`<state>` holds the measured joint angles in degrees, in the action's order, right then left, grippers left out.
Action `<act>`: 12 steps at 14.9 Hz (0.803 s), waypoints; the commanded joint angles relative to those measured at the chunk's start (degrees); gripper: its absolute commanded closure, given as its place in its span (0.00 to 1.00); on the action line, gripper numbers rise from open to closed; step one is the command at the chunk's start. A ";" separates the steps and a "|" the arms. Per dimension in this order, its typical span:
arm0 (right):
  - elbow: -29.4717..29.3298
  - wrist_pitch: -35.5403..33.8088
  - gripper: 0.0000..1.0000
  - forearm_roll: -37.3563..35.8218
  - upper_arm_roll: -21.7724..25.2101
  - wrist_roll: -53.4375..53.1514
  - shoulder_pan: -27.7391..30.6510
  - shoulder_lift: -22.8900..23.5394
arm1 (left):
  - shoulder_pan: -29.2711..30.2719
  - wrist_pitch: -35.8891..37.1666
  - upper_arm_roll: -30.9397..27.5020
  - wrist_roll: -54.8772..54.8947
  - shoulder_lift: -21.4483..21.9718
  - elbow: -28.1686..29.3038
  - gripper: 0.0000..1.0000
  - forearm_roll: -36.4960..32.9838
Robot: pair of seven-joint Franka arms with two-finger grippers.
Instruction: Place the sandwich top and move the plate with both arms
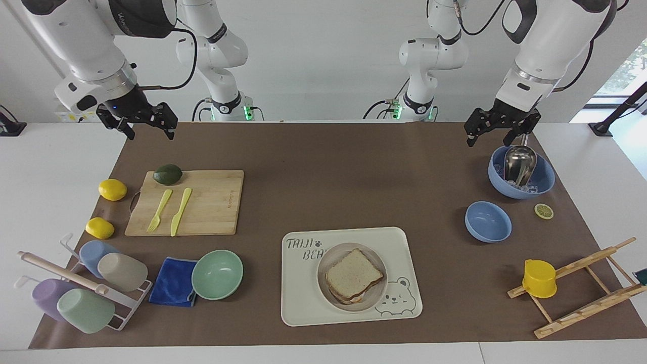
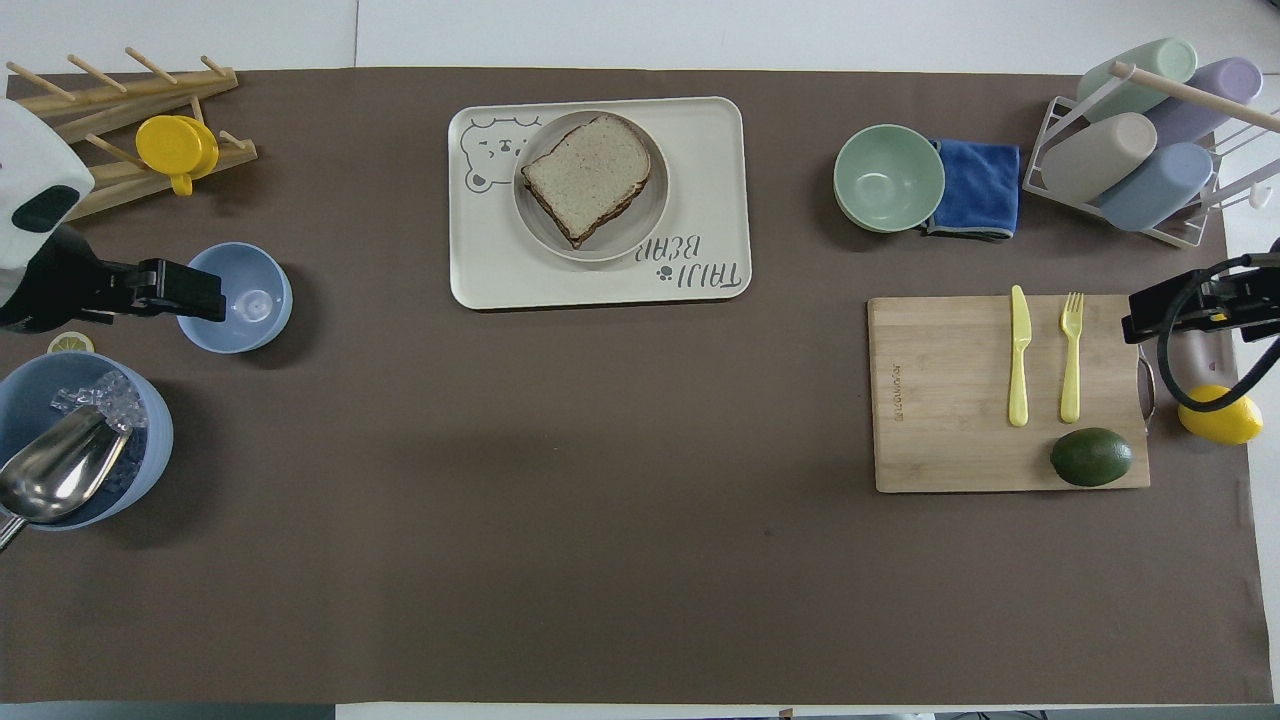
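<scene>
The sandwich top (image 1: 354,275) (image 2: 588,172) lies flat on a stacked sandwich on the plate (image 1: 326,260) (image 2: 650,215). The plate sits on a cream bear tray (image 1: 303,298) (image 2: 480,260) in the part of the table farthest from the robots. My left gripper (image 1: 490,137) (image 2: 200,298) is open and empty, raised over the mat beside the blue ice bowl (image 1: 543,184). My right gripper (image 1: 150,134) (image 2: 1135,325) is open and empty, raised over the mat's edge near the cutting board (image 1: 212,202), and waits. Both are far from the plate.
The ice bowl holds a metal scoop (image 1: 519,162). A small blue bowl (image 1: 488,221), a lemon slice and a wooden rack with a yellow cup (image 1: 539,278) are at the left arm's end. A mint bowl (image 1: 217,274), blue cloth, cup rack and lemons are at the right arm's end.
</scene>
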<state>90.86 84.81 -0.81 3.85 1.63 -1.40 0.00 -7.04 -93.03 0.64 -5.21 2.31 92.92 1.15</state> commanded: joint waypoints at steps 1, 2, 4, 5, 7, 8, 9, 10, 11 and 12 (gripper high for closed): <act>0.64 0.26 0.00 -0.77 -0.15 0.57 0.00 -0.70 | 0.62 1.62 0.41 -1.38 -1.43 -2.40 0.00 -1.24; 0.64 0.26 0.00 -0.77 -0.15 0.48 0.00 -0.70 | 0.54 1.79 0.33 -1.29 -1.17 -1.87 0.00 -1.33; 0.64 0.26 0.00 -0.68 -0.24 0.39 0.00 -0.70 | 0.62 1.45 -0.02 -0.86 -0.82 -0.81 0.00 -1.42; 0.64 0.26 0.00 -0.60 -0.24 0.22 0.00 -0.70 | 0.62 1.18 -0.37 -0.85 -0.99 -0.99 0.00 -1.59; 0.64 0.26 0.00 -0.59 -0.24 0.13 -0.09 -0.70 | 0.62 0.74 -0.46 -1.20 -0.99 -0.99 0.00 -1.60; 0.64 0.35 0.00 -0.59 -0.24 0.30 -0.09 -0.70 | 0.62 1.00 -0.46 -1.29 -0.90 -0.90 0.00 -1.59; 0.64 0.44 0.00 -0.59 -0.24 0.22 -0.09 -0.70 | 0.62 1.35 -0.55 -1.29 -0.82 -0.81 0.00 -1.68; 0.64 0.35 0.00 -0.59 -0.24 0.22 -0.09 -0.70 | 0.62 1.53 -0.73 -1.29 -0.82 -0.81 0.00 -1.68; 0.73 0.18 0.00 -0.59 -0.15 0.31 -0.09 -0.79 | 0.54 1.53 -0.73 -1.29 -0.82 -0.81 0.00 -1.68; 0.73 0.09 0.00 -0.59 -0.15 0.31 0.00 -0.79 | 0.54 1.53 -0.73 -1.29 -0.82 -0.81 0.00 -1.68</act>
<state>90.86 84.81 -0.81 3.81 1.63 -1.41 0.00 -6.63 -92.41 -0.16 -5.71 1.44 92.32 0.78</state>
